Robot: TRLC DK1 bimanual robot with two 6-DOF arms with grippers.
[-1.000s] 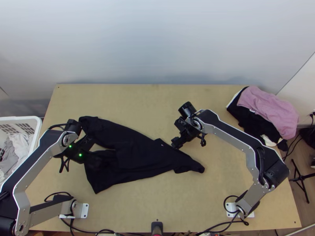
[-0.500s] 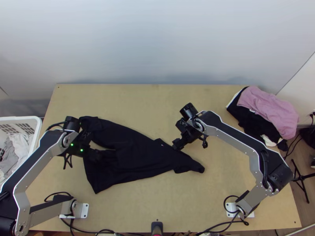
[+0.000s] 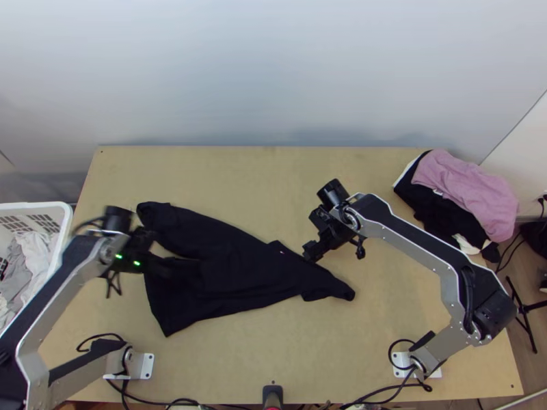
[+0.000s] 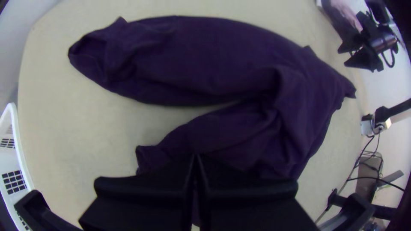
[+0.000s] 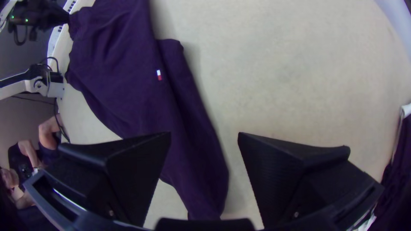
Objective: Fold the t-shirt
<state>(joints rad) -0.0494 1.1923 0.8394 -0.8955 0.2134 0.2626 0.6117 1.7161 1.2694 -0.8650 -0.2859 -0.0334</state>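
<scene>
Grey and white clothes (image 3: 34, 253) are held in the white basket (image 3: 41, 204) beside the table's left edge. The black t-shirt (image 3: 239, 273) is laid out unevenly across the left and middle of the table. The left gripper (image 3: 161, 265) is closed above it; whether cloth is pinched cannot be told. The right gripper (image 3: 311, 251) is spread wide, nothing held. Compared with the previous frame, both arms have been drawn slightly outward; the t-shirt's position is unchanged.
</scene>
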